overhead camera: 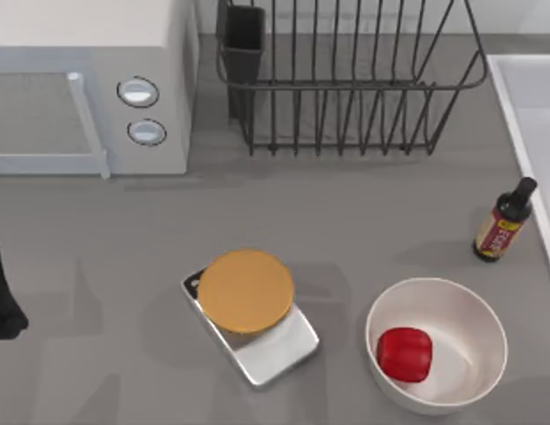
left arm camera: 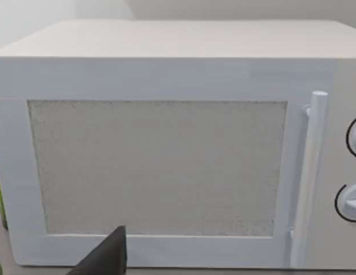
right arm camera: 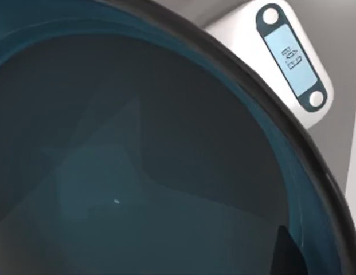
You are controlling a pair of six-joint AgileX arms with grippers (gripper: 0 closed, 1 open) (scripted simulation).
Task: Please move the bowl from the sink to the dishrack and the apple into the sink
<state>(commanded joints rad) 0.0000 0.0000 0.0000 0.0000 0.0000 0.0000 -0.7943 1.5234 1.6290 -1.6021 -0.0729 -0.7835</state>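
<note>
The bowl (right arm camera: 137,172) is teal-blue, and its inside sits very close in the right wrist view. One dark fingertip (right arm camera: 289,252) of my right gripper shows just inside its rim. Past the rim lies the scale's display (right arm camera: 292,57). The red apple (overhead camera: 405,354) rests in a white bowl (overhead camera: 474,305) at the front right. The black wire dishrack (overhead camera: 345,84) stands at the back, and the sink (overhead camera: 521,150) runs along the right edge. My left arm (overhead camera: 2,301) is parked at the left edge, facing the microwave (left arm camera: 166,160).
A silver kitchen scale (overhead camera: 283,350) lies front centre with a round tan-orange disc (overhead camera: 246,290) on it. A dark sauce bottle (overhead camera: 503,221) stands beside the sink. The white microwave (overhead camera: 89,88) fills the back left. A utensil cup (overhead camera: 244,44) sits at the rack's left corner.
</note>
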